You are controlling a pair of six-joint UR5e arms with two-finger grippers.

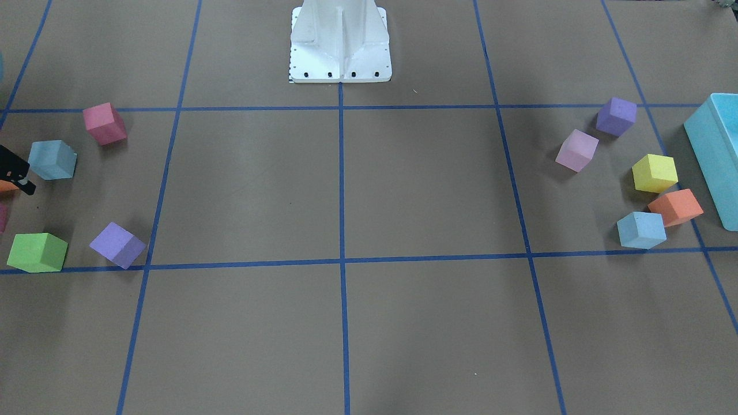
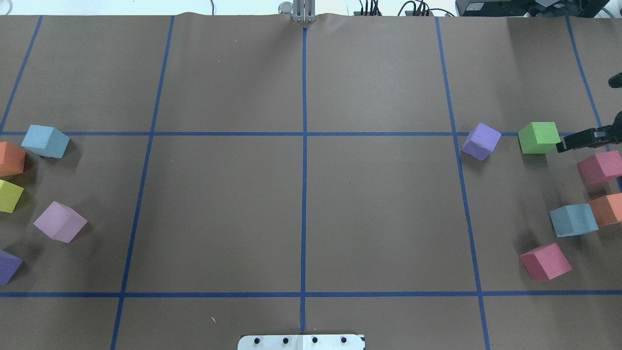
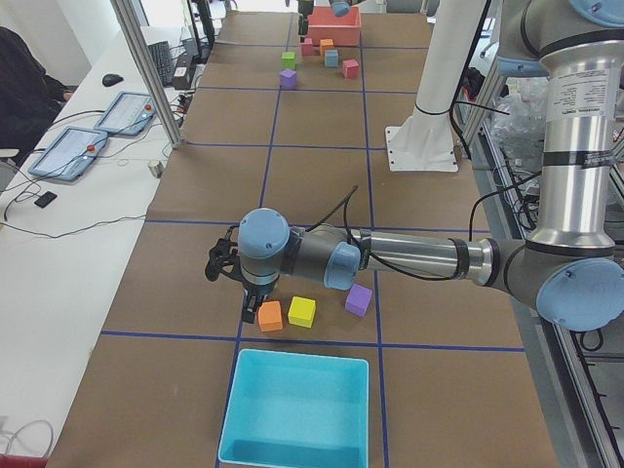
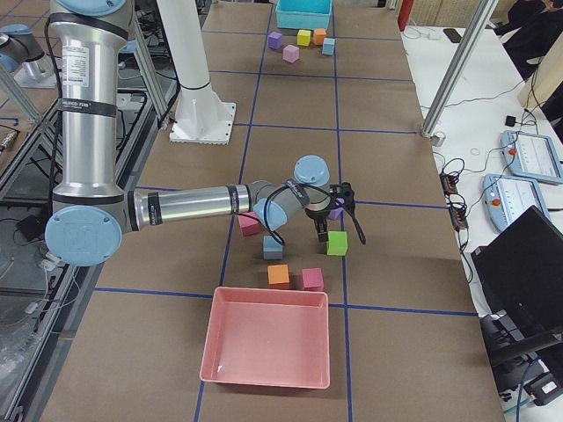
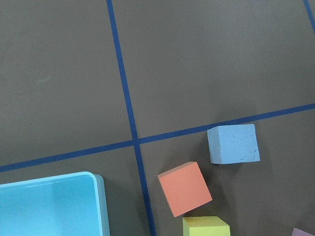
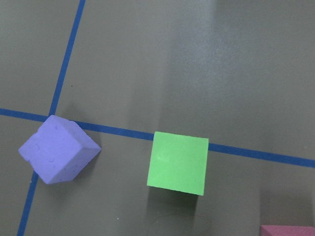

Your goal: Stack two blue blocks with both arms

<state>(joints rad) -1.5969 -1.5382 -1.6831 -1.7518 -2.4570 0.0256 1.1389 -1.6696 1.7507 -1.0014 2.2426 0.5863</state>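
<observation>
In the front-facing view we find the right-side blue block lying on the surface, near the black sliver of the right end effector at the frame's edge. The left-side blue block lies well apart from it at the opposite end, just beside an orange cube.

From overhead, the right end effector has its tip just beside a green cube. The right-side blue block lies robot-ward of it, past a pink cube. We cannot tell whether its fingers are spread or pressed together. The left-side blue block rests alone, and the left end effector is out of frame.

In the left side view, the left end effector hangs high over the orange cube, with the turquoise bin just beyond. Its wrist hides the blue block, and we cannot tell how its jaws stand.

In the right side view, the right end effector hovers by the green cube, and the right-side blue block lies free toward the arm's base.

The left wrist camera shows the left-side blue block flat on the surface, apart from the orange cube. No fingers show.

The right wrist camera shows only the green cube, a purple cube and the edge of a pink one. No blue block is in sight.

We judge that nothing is done yet. Both blocks are ungrasped, so both pickups, the bringing together and the stacking all remain.
</observation>
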